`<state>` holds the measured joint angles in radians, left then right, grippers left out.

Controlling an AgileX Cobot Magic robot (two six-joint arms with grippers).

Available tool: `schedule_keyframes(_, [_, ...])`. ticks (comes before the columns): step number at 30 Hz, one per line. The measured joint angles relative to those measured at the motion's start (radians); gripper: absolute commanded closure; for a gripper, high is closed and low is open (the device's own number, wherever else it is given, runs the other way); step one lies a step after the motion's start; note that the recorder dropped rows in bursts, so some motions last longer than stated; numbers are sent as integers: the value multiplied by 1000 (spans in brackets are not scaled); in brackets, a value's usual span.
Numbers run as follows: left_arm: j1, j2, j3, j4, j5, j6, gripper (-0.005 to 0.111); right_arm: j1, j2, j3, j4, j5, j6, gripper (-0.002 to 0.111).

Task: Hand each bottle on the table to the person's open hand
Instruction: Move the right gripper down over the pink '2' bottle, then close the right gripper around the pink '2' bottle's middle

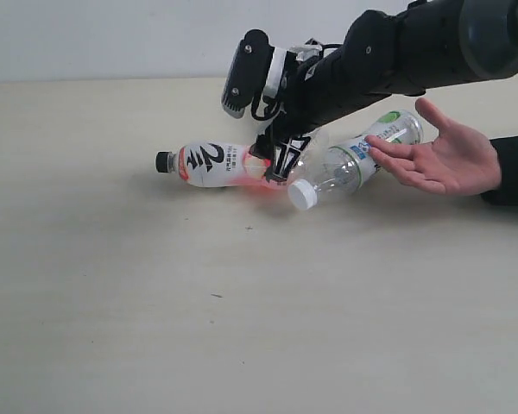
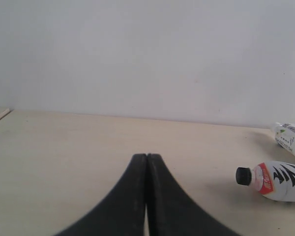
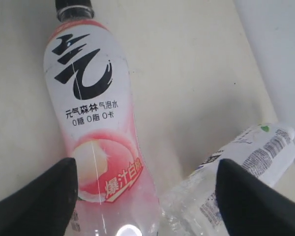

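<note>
Pink-and-white labelled and black-capped, a clear plastic drink bottle (image 1: 211, 164) lies on its side on the beige wood-grain table (image 1: 112, 328). The right gripper (image 1: 277, 167) straddles its lower body with jaws spread wide, gripping nothing. A white-capped bottle (image 1: 345, 166) lies just beside it, base end at the fingertips of the person's open hand (image 1: 449, 159). The left gripper (image 2: 146, 196) is clenched empty, well apart. The bottle looks light, thin-walled, slick and apt to roll, and its labelled mid-body seems the surest hold.
</note>
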<state>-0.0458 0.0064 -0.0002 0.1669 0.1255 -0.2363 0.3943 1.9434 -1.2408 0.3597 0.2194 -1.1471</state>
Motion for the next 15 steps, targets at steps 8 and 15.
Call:
schedule_keyframes(8, [0,0,0,0,2,0,106,0,10,0,0,17,-134,35])
schedule_keyframes(15, [0,0,0,0,2,0,106,22,58,-4,0,32,-317,35])
